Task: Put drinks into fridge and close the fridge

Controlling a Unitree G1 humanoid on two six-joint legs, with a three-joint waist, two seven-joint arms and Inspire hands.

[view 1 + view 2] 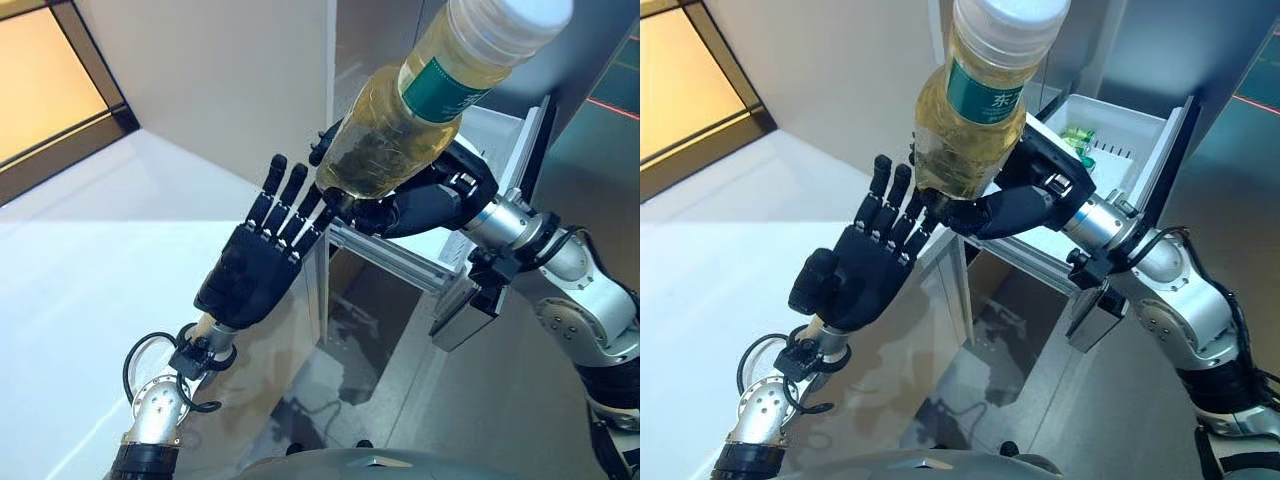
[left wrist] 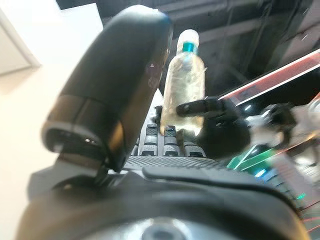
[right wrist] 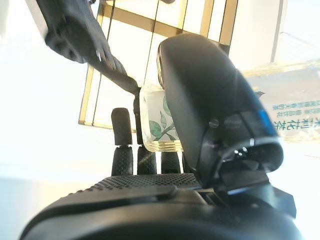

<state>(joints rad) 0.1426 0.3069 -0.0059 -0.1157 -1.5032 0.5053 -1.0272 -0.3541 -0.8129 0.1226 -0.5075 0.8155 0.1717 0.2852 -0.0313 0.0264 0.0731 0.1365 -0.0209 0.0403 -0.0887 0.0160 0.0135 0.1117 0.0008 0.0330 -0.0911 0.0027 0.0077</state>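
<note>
Left robot hand (image 1: 250,275): fingers straight, spread, tips touching base of bottle (image 1: 400,125). Bottle of yellowish drink, tilted, held aloft. Right robot hand (image 1: 425,200): curled round bottle's lower part. Behind: open fridge (image 1: 1110,150), green items inside.

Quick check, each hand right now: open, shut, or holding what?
Left hand: open, fingers straight, tips at the bottle's base.
Right hand: shut on the bottle.

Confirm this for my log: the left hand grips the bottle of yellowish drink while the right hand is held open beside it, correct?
Hands swapped. The right hand grips the bottle; the left hand, fingers straight, is held open beside it, as the right eye view shows.
</note>
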